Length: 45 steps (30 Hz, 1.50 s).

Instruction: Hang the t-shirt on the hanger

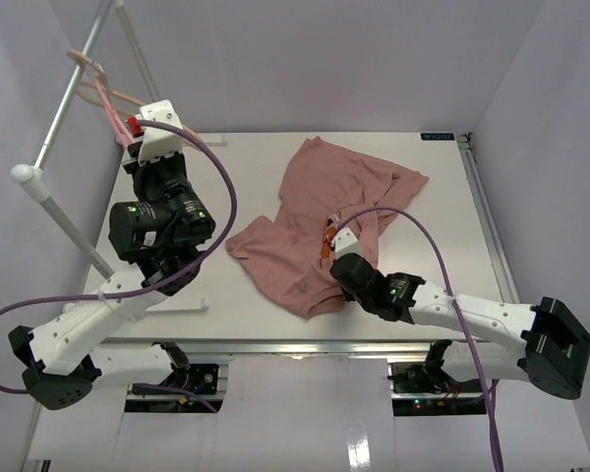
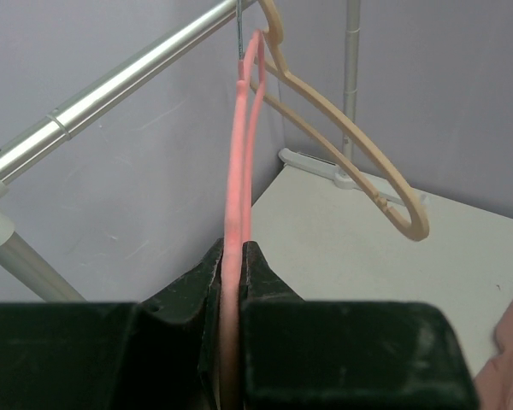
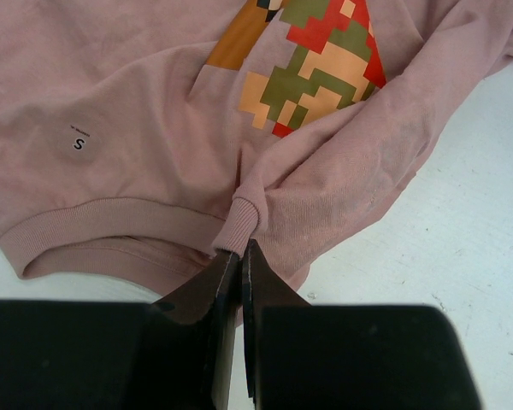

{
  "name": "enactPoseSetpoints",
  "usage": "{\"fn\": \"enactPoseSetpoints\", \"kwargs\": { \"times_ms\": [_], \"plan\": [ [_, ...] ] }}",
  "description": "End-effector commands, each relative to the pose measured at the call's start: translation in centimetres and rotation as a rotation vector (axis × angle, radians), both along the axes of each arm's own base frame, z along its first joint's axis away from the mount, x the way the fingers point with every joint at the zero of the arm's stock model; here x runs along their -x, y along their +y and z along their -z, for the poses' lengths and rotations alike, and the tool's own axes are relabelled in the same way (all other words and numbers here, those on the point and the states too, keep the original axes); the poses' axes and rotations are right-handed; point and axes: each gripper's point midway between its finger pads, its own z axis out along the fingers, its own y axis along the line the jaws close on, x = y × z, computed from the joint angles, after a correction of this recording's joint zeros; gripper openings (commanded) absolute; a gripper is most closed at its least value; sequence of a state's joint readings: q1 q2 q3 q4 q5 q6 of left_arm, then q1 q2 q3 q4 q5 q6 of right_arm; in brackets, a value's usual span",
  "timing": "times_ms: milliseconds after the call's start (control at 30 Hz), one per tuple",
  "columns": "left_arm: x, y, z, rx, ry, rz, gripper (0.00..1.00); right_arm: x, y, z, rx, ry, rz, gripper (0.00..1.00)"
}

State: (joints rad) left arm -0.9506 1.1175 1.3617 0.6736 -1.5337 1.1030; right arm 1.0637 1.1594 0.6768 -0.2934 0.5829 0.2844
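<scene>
The dusty-pink t-shirt [image 1: 315, 211] lies crumpled on the white table, with a coloured pixel print showing in the right wrist view [image 3: 120, 102]. My right gripper [image 1: 331, 258] [image 3: 239, 249] is shut on a fold of its ribbed collar at the shirt's near edge. The thin pink hanger [image 1: 106, 98] hangs from the rail at the far left. My left gripper [image 1: 130, 133] [image 2: 233, 249] is shut on the hanger's pink frame [image 2: 241, 145], which runs up from the jaws to its metal hook on the rail.
A thicker beige hanger [image 2: 350, 141] hangs on the same metal rail [image 2: 111, 92] just right of the pink one. The rail's upright pole [image 1: 59, 211] stands at the table's left edge. Purple cables loop over both arms.
</scene>
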Motion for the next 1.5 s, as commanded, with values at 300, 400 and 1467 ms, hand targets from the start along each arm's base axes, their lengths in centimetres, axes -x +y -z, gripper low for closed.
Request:
{"fn": "enactPoseSetpoints", "kwargs": {
  "times_ms": [300, 400, 1467],
  "plan": [
    [0.1, -4.0, 0.8, -0.024, 0.039, 0.106, 0.00, -0.8, 0.6, -1.6, -0.007, -0.039, 0.024, 0.08],
    [0.1, -4.6, 0.8, -0.032, 0.043, 0.124, 0.00, -0.8, 0.5, -1.6, -0.007, -0.039, 0.026, 0.08],
    [8.7, -27.6, 4.4, 0.068, -0.060, 0.997, 0.00, -1.4, -1.6, -4.2, -0.182, -0.081, 0.147, 0.08]
  ]
}}
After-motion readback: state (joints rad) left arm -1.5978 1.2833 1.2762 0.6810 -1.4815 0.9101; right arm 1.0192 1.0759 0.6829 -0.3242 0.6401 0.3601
